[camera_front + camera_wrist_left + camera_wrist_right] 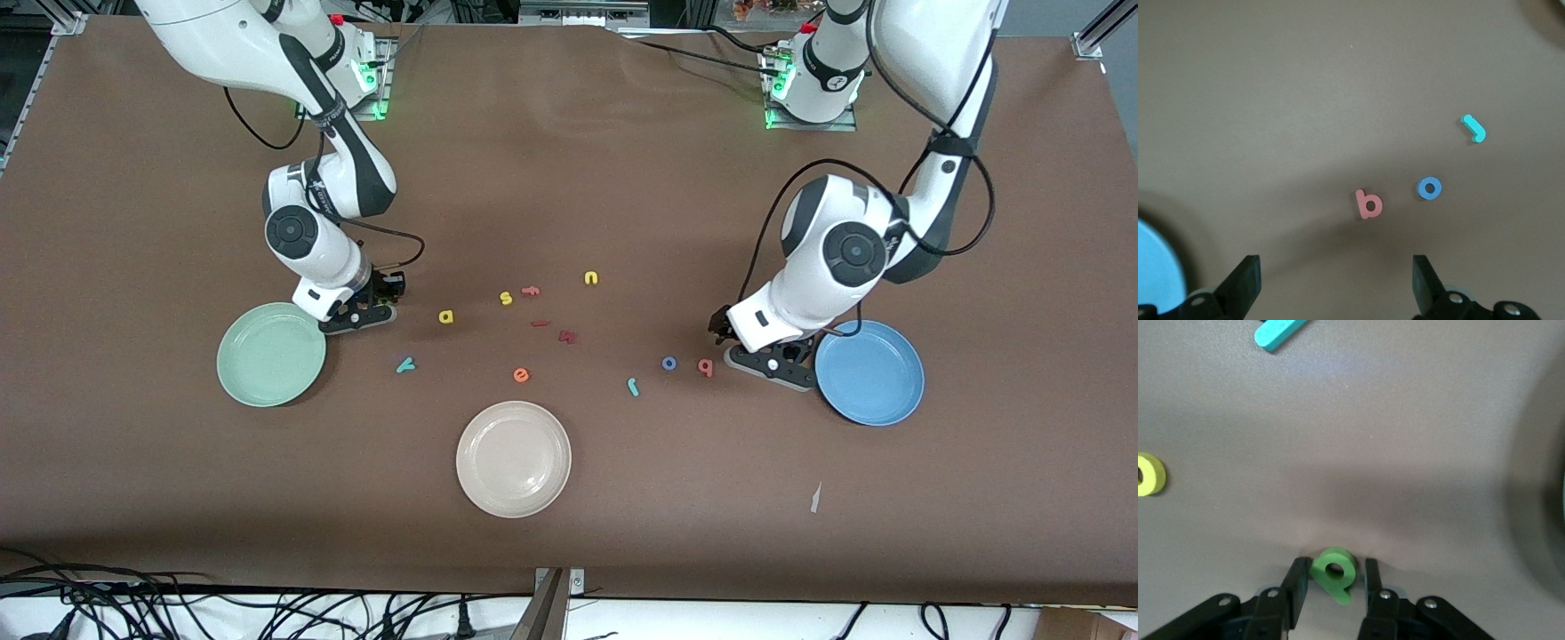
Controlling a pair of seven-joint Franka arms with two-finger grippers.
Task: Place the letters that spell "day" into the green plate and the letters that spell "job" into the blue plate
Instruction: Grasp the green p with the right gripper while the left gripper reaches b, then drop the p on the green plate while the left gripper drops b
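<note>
From the front, the right gripper (369, 309) is down at the table just beside the rim of the green plate (271, 354), on the side toward the middle of the table. The yellow a (445, 316) lies near it, and the teal y (405, 364) lies nearer the camera than the a. The left gripper (772, 363) hovers well above the table between the blue plate (869, 372) and the red b (705, 366). The blue o (669, 363) lies just beside the b, and the teal j (632, 386) a little nearer the camera. A cream plate (513, 459) rests nearest the camera, between the two groups. An orange e (521, 375), a yellow s (505, 298) and a yellow u (591, 278) are scattered in the middle. Both coloured plates hold nothing.

In the left wrist view, the left gripper (1335, 280) has its fingers (1245, 280) spread wide with only bare table between them. The b (1369, 204) lies ahead of the gap, clear of both fingers, with the o (1429, 188) and the j (1473, 127) farther out. An edge of the blue plate (1158, 257) shows at the side.

In the right wrist view, the right gripper (1333, 587) has its fingers (1297, 587) drawn in on either side of the green d (1335, 571), which sits right between them on the table. One finger touches it; whether the grip is complete cannot be told. The a (1150, 474) and the y (1278, 331) lie well apart from the jaws.
</note>
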